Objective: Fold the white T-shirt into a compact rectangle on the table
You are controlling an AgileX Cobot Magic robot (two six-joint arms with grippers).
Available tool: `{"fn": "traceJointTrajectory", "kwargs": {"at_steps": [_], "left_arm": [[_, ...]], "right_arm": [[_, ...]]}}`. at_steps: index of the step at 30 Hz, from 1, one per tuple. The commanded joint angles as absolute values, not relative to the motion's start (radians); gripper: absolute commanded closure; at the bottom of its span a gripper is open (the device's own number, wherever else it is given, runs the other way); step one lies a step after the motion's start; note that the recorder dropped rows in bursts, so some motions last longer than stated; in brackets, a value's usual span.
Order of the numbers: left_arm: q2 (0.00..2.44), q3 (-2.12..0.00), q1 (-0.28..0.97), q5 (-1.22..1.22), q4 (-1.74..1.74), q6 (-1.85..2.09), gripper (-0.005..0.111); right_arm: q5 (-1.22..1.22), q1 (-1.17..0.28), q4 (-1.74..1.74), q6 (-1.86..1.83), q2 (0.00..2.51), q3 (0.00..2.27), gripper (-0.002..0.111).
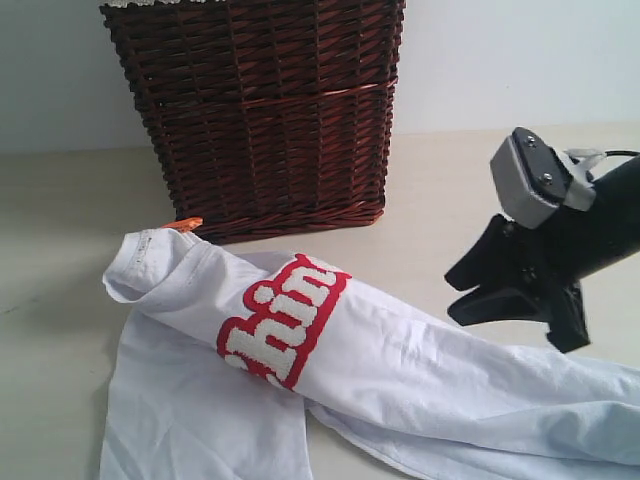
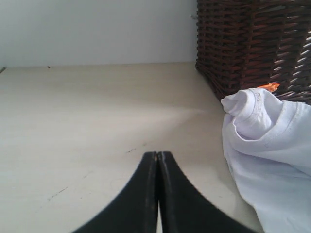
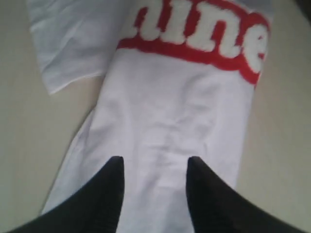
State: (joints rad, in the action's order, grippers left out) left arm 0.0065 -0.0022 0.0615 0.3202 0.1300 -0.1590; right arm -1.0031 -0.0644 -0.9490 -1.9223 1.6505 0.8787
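The white T-shirt (image 1: 380, 370) lies on the table (image 1: 60, 230), folded into a long band from its collar near the basket down toward the right edge. Its red-outlined letters (image 1: 285, 320) face up and an orange tag (image 1: 185, 224) pokes out at the neck. My right gripper (image 1: 462, 294) hovers open above the band's right part, nothing between its fingers. From the right wrist camera the gripper (image 3: 154, 162) is spread over the T-shirt (image 3: 175, 107). My left gripper (image 2: 158, 155) is shut and empty over the bare table (image 2: 87, 121), apart from the T-shirt's collar (image 2: 252, 109).
A tall dark wicker basket (image 1: 265, 110) stands at the back, right behind the shirt's collar, and also fills the corner of the left wrist view (image 2: 252, 43). A pale wall rises behind the table.
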Motion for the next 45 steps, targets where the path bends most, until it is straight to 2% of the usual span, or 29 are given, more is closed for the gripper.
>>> {"fn": "traceJointTrajectory", "kwargs": {"at_steps": [1,7,13,15,20,22,33,39,45], "left_arm": [[0.000,0.000,0.059,0.309,0.134,-0.157,0.107],[0.000,0.000,0.059,0.309,0.134,-0.157,0.107],[0.000,0.000,0.059,0.309,0.134,-0.157,0.107],[0.000,0.000,0.059,0.309,0.134,-0.157,0.107],[0.000,0.000,0.059,0.309,0.134,-0.157,0.107],[0.000,0.000,0.059,0.309,0.134,-0.157,0.107],[0.000,0.000,0.059,0.309,0.134,-0.157,0.107],[0.000,0.000,0.059,0.309,0.134,-0.157,0.107],[0.000,0.000,0.059,0.309,0.134,-0.157,0.107]], "right_arm": [[-0.841,-0.147,-1.061,-1.968,1.781,0.877,0.058],[-0.737,-0.245,-1.003,-1.968,1.903,0.877,0.058],[-0.699,-0.256,-1.017,-1.968,1.916,0.877,0.060],[-0.695,-0.256,-1.017,-1.968,1.916,0.877,0.067],[-0.679,-0.256,-1.017,-1.968,1.916,0.877,0.101],[-0.677,-0.256,-1.019,-1.966,1.916,0.877,0.108],[-0.657,-0.256,-1.197,-1.964,1.783,0.877,0.108],[-0.494,-0.256,-1.248,-1.968,1.703,0.877,0.108],[-0.274,-0.256,-1.275,-1.968,1.772,0.877,0.108]]}}
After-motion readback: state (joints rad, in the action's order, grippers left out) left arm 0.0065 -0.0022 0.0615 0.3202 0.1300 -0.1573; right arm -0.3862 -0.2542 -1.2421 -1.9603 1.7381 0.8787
